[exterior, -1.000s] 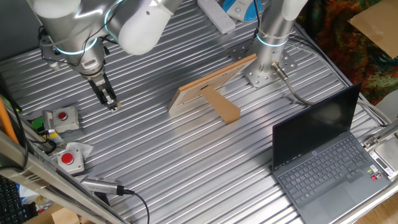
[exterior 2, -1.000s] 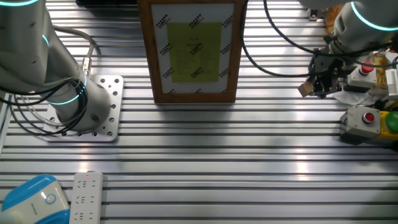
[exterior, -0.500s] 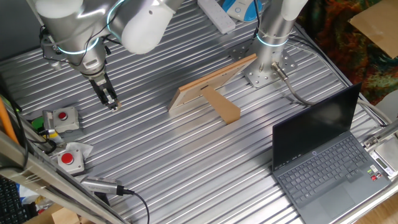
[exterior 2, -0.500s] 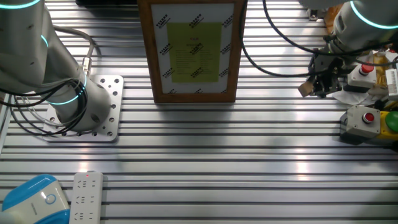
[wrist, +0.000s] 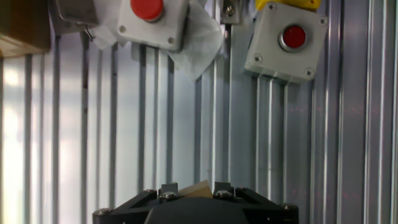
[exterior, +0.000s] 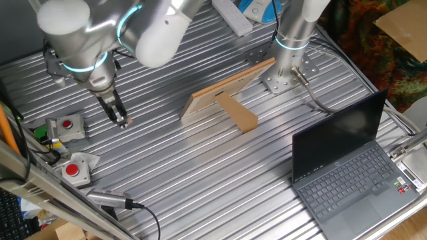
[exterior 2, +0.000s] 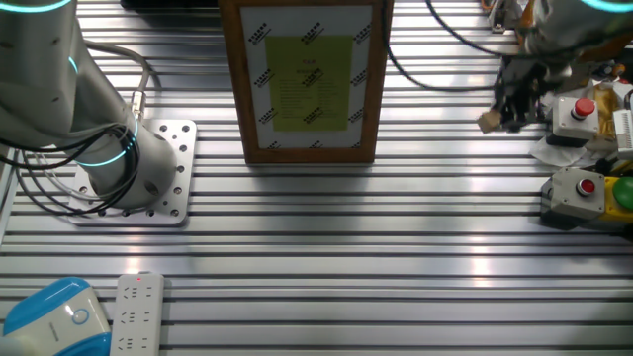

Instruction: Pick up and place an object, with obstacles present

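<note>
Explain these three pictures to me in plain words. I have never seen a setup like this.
It is a robot arm working over a ribbed metal table. Two pictures come from fixed cameras on different sides of the table. The third comes from a camera on the arm's hand, looking down past its fingers.

The arm ends in a two-fingered pincer, shut on a tiny tan wooden cube, seen in the hand picture wedged between the fingers.

On the table stands a wooden picture frame, propped up by its brown back stand. There are also boxes with red buttons, a black laptop and a second arm's base.
</note>
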Available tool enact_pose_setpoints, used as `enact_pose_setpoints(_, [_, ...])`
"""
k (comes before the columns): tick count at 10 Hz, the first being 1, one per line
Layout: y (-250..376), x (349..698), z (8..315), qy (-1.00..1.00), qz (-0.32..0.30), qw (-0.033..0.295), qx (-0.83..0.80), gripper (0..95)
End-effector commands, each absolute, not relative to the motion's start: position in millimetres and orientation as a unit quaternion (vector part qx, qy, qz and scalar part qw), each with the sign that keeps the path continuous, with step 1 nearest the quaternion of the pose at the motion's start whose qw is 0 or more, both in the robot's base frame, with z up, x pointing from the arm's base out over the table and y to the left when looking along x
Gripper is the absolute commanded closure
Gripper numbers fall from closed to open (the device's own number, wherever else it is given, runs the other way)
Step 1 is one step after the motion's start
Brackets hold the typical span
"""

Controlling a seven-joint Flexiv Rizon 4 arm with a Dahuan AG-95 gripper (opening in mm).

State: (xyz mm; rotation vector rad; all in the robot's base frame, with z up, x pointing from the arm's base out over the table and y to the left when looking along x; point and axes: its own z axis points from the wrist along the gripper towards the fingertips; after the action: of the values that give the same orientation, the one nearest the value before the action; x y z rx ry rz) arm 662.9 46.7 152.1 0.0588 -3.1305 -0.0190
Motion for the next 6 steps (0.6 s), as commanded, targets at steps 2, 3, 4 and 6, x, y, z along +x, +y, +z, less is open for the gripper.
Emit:
enact_pose_setpoints(2, [69.2, 660.4, 160.4, -1.000, 0.003, 0.009, 0.005, 95.0])
enact_pose_setpoints(3, [79.4, 655.8, 162.3, -1.000, 0.007, 0.009, 0.000, 95.0])
enact_pose_setpoints(4, [85.9, 652.5, 163.5, -1.000, 0.010, 0.010, -0.002, 95.0])
enact_pose_setpoints(6, [101.5, 644.4, 164.7, -1.000, 0.011, 0.011, -0.013, 95.0])
